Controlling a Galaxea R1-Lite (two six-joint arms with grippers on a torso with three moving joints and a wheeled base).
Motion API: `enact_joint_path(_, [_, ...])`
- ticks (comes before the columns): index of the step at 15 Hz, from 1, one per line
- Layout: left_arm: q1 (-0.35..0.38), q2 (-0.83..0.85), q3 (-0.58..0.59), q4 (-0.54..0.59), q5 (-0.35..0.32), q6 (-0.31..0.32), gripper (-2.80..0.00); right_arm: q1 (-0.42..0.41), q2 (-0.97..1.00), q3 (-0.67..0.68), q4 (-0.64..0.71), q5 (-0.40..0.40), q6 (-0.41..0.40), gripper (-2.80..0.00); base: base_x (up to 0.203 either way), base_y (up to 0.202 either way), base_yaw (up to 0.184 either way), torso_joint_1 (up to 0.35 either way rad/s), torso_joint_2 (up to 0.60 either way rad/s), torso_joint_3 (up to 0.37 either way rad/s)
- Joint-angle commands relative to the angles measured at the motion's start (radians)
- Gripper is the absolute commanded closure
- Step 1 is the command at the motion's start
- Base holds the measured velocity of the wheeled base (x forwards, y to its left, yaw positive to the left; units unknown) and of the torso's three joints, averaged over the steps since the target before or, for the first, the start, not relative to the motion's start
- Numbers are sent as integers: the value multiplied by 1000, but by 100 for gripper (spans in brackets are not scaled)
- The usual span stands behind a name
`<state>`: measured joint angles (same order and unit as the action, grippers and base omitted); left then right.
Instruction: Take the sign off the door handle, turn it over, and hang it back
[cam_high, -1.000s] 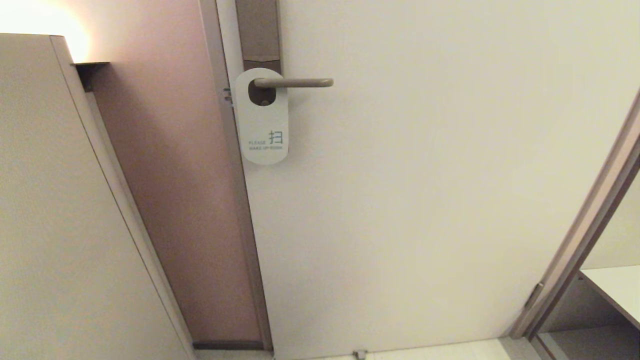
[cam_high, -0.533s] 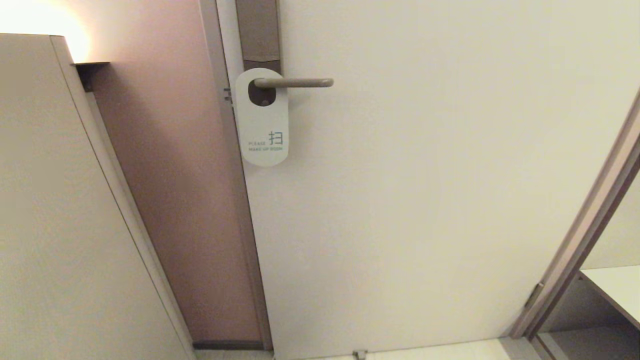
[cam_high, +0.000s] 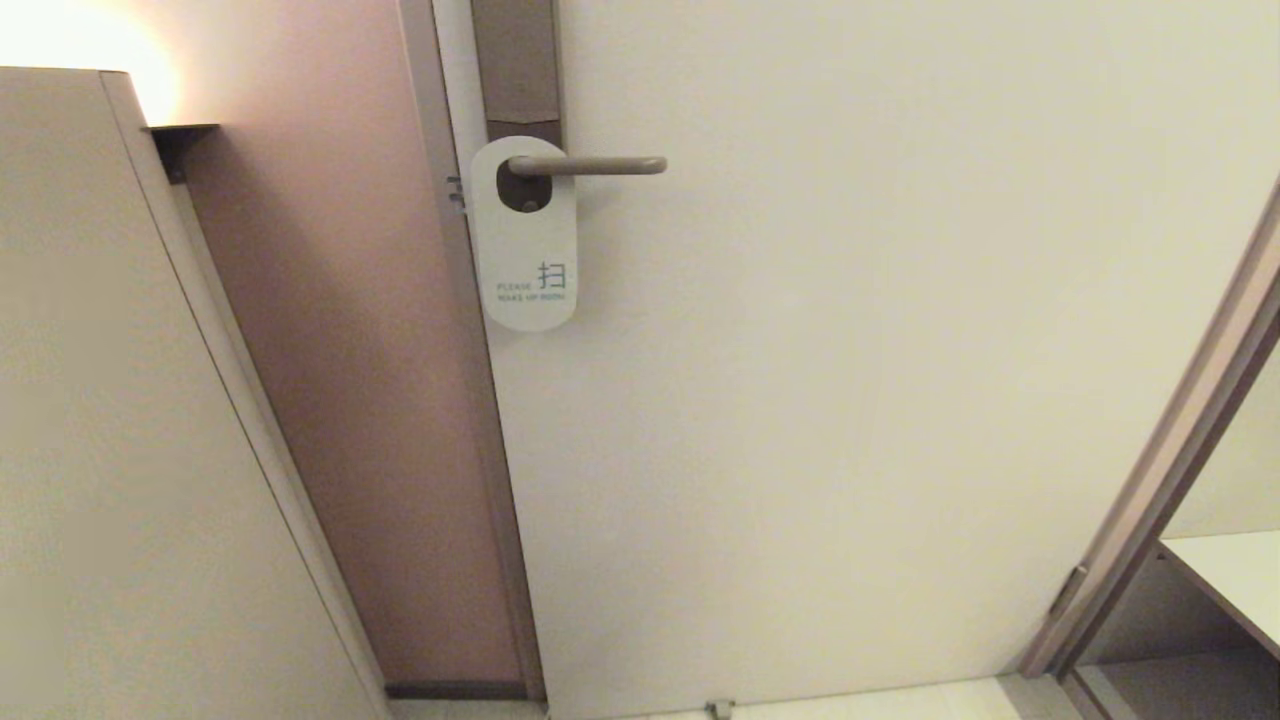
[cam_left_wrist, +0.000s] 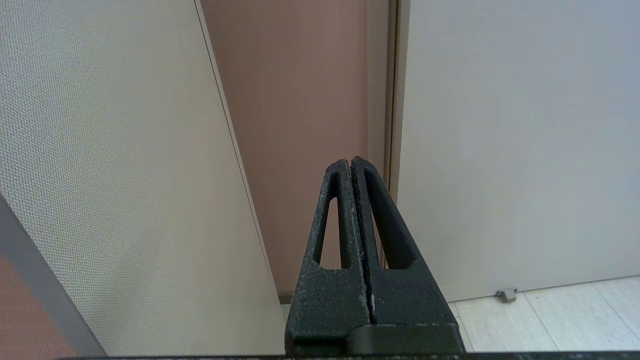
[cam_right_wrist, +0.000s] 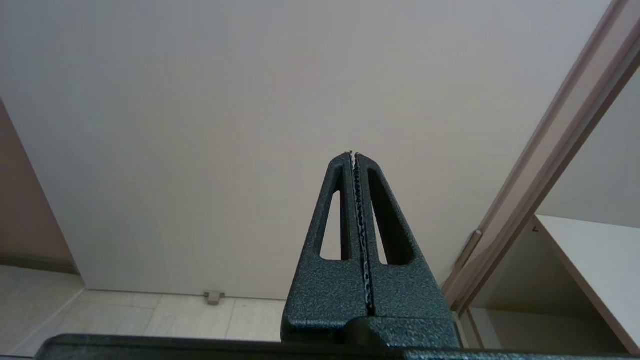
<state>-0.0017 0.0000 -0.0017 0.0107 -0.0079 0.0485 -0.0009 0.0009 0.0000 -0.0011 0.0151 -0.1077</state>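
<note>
Pale door (cam_high: 850, 400) fills your view; the sign (cam_high: 524, 235) hangs white-face-out on the door handle (cam_high: 590, 165). Both the left gripper (cam_left_wrist: 351, 161) and right gripper (cam_right_wrist: 353, 155) sit pinched closed, empty, low below it. Part one's fingers before you reach, then slide the sign off the handle's free end.

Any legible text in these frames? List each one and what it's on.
"扫": teal character on the white face of the sign, which hangs on the door handle.
"PLEASE": small teal word left of that character, faint but readable.
"MAKE UP ROOM": line under it, blurred; only roughly readable.
Nothing else carries text: none on the door, none in either wrist view.
</note>
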Motion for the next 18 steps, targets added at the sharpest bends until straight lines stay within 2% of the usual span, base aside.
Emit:
enact_joint_path(1, [0, 2, 0, 0, 0, 1, 0, -1, -1, 0, 0, 0, -1, 0, 0, 0, 0, 0, 0, 0])
enact_joint_path(18, [0, 2, 0, 0, 0, 1, 0, 0, -1, 0, 1, 0, 0, 0, 0, 0, 0, 0, 0, 0])
